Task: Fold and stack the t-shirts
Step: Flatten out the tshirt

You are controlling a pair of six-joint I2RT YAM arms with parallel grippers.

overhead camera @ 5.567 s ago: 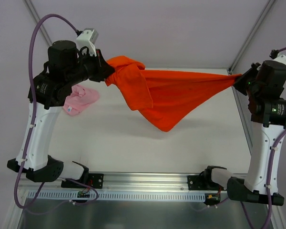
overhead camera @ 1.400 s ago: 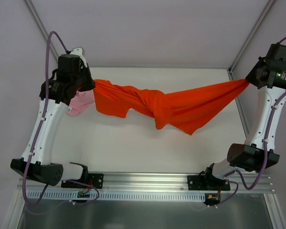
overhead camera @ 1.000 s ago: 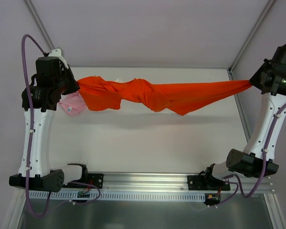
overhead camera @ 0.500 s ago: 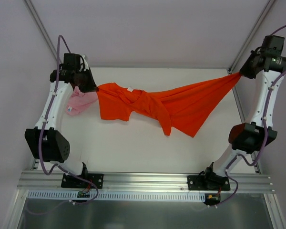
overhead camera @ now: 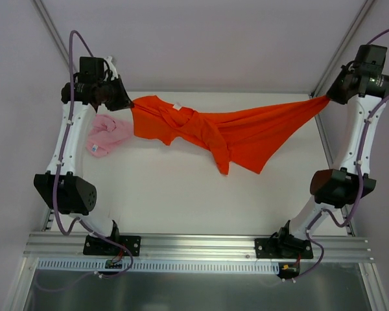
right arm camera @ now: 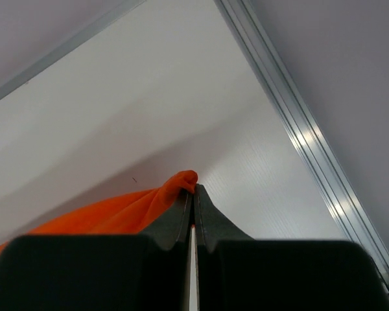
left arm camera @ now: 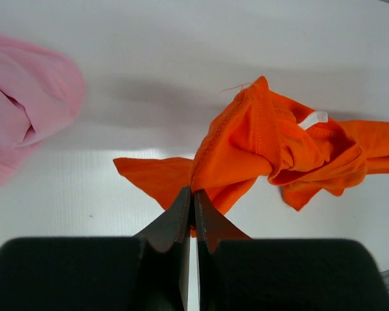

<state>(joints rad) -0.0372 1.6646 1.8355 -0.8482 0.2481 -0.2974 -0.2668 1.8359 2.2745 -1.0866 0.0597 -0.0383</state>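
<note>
The orange-red t-shirt hangs twisted and stretched across the back of the table between both arms. My left gripper is shut on one end of it at the back left; in the left wrist view the cloth bunches just past the closed fingers, a white neck label showing. My right gripper is shut on the other end at the back right corner, a fold of orange cloth pinched at its tips. The pale pink t-shirt lies crumpled on the table under the left arm, its crumpled mass also filling the left wrist view's left edge.
A metal frame post and the table's right rail run close beside the right gripper. Grey walls enclose the white table. The arm bases sit on a rail at the near edge.
Both arms lowered and pulled the orange-red t-shirt taut, then swung back toward the far edge. In the last half second the left end moved slightly back; the cloth hangs a little flatter.
</note>
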